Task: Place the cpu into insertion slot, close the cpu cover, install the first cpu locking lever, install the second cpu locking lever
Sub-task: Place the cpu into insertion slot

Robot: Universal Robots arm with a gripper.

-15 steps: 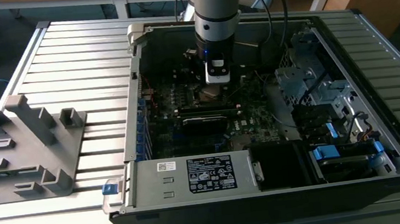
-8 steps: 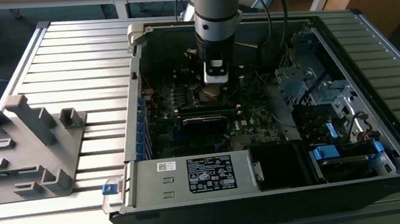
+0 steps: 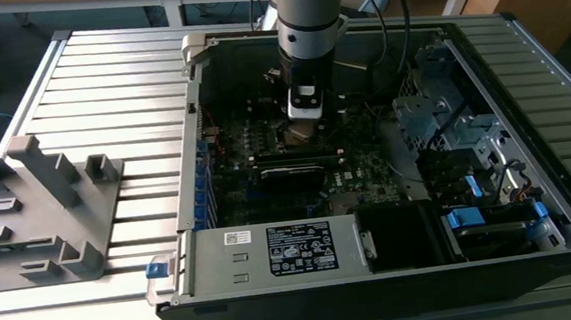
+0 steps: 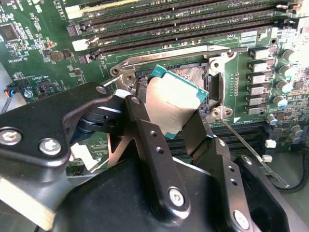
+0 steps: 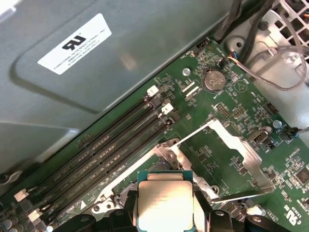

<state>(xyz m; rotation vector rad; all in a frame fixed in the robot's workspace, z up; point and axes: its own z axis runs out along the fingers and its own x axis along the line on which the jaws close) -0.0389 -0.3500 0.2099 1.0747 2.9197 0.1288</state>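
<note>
Exterior view: the arm's black gripper (image 3: pixel 304 133) is down inside the open black computer case (image 3: pixel 381 276), over the middle of the motherboard.

Second wrist view: the gripper (image 4: pixel 169 110) is pinched onto two opposite edges of the small flat square cpu with its silver-grey metal top (image 4: pixel 176 104). It's held tilted just above the dark square insertion slot (image 4: pixel 190 72), and looks not seated yet.

First wrist view: the thin silvery metal cpu cover (image 5: pixel 241 154) stands swung open beside the slot.

My guess is the chip's light and stiff with a slick lid and a delicate underside, so hold it by the edges only.
</note>
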